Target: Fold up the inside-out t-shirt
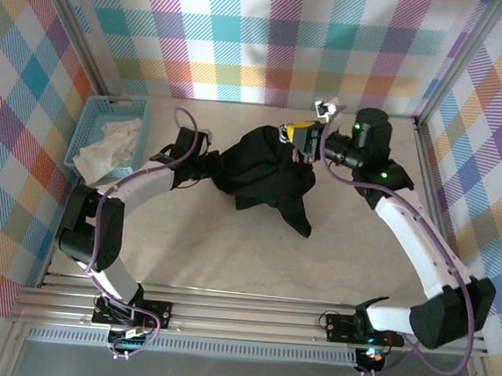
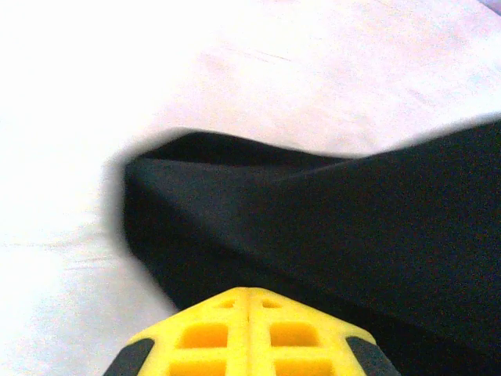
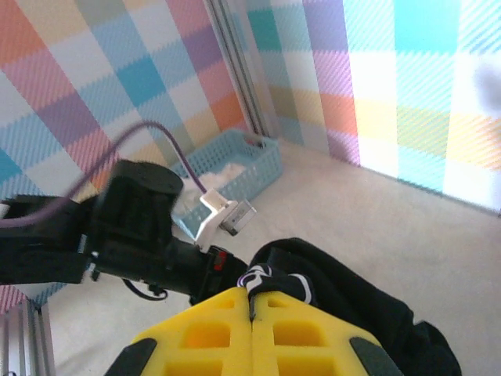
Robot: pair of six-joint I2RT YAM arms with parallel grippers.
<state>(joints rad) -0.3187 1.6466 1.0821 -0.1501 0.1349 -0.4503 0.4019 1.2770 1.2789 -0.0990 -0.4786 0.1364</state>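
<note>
The t-shirt [image 1: 265, 176], a crumpled black bundle, sags between the left jaws and right jaws, only the right jaws pinching it.

The t-shirt [image 1: 265, 176] hangs from the right hand over the table [image 1: 227, 256], near the middle and a bit toward the back. The left hand [image 1: 211, 163] is at the t-shirt's left side, right against it. The right hand [image 1: 287, 134] is at the t-shirt's back edge, holding the top of it. The basket [image 1: 88, 125] sits far to the left by the wall, well apart from the t-shirt. A cloth [image 1: 112, 143] lies in the basket.
</note>
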